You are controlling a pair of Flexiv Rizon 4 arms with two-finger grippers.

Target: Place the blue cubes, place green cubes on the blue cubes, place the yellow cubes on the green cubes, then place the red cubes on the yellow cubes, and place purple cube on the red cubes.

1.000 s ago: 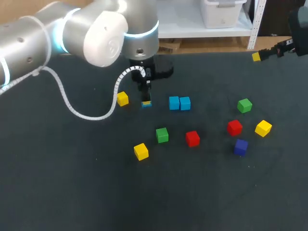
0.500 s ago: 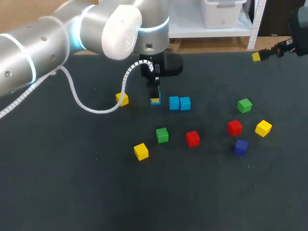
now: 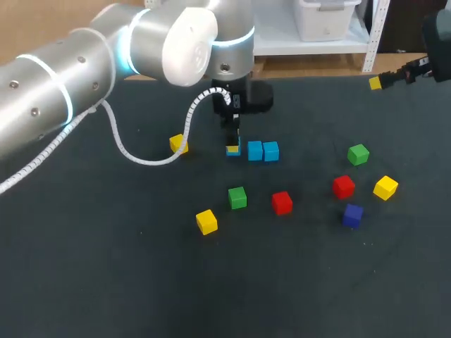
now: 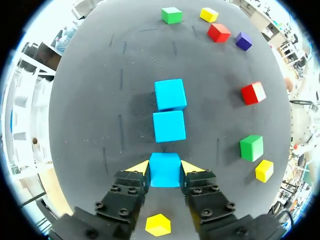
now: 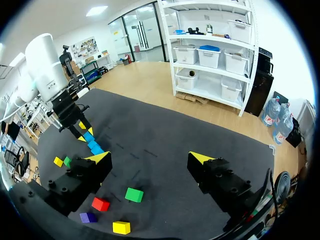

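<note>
My left gripper is shut on a blue cube, held low over the mat in line with two blue cubes that lie side by side. A narrow gap separates the held cube from the nearer one. Green cubes, yellow cubes, red cubes and a purple cube lie scattered. My right gripper hangs open and empty high at the mat's far right corner.
The black mat covers the table. The left arm's white cable loops down near the far-left yellow cube. The loose cubes sit in two groups, one near the middle and one at the right.
My left gripper has carried the blue cube to the right, from beside the yellow cube up close to the pair of blue cubes. The right arm has stayed put.
</note>
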